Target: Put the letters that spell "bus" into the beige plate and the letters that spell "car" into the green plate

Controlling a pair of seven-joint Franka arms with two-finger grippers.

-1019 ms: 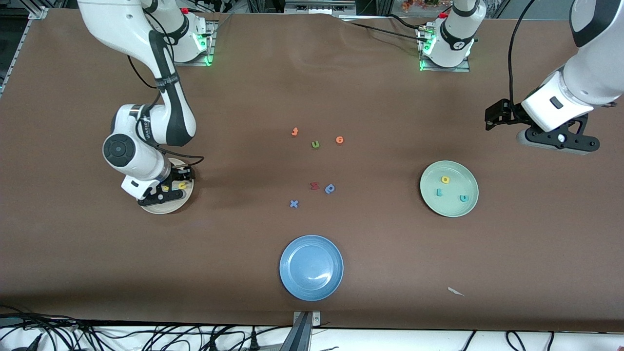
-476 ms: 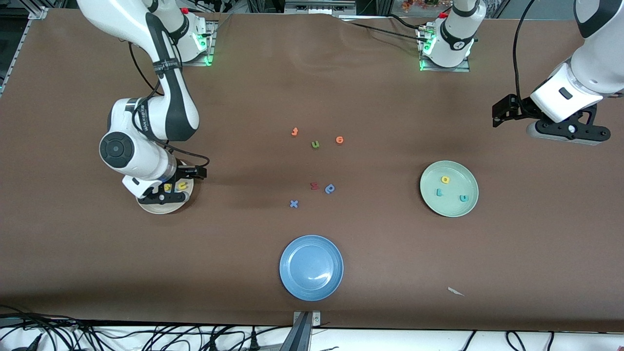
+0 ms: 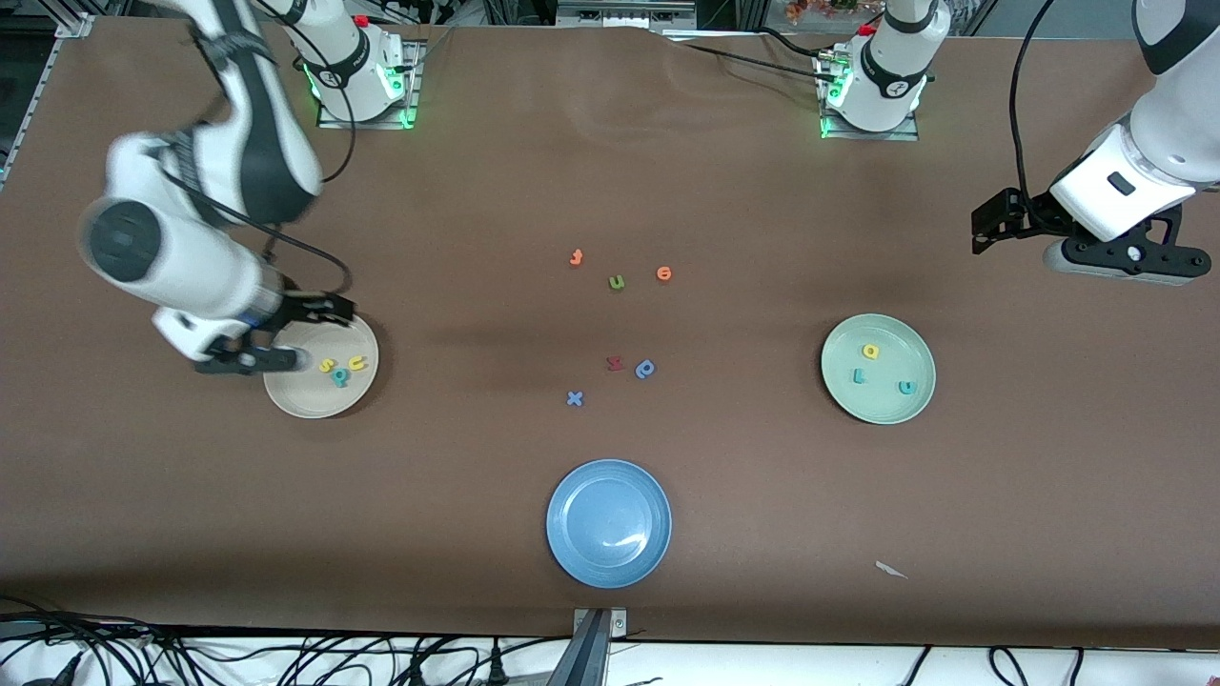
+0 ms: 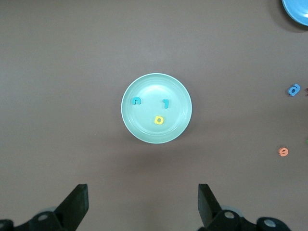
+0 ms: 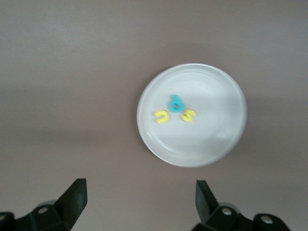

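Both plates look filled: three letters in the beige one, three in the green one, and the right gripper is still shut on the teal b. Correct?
Not quite. The right gripper is open and holds nothing; the right wrist view shows the teal b lying in the beige plate beside the two yellow letters. The green plate does hold three.

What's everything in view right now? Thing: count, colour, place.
beige plate: 1, cream, toward the right arm's end
bus letters: 3, two yellow, one teal, in the beige plate
green plate: 1, pale mint, toward the left arm's end
car letters: 3, one yellow, two teal, in the green plate
blue plate: 1, blue, mid-table, nearest the front camera
loose letters: 6, two orange, one green, one red, two blue, mid-table, farther than the blue plate
paper scrap: 1, white, near table edge
right gripper: 1, open, over the beige plate's edge
left gripper: 1, open, above the table, at its end
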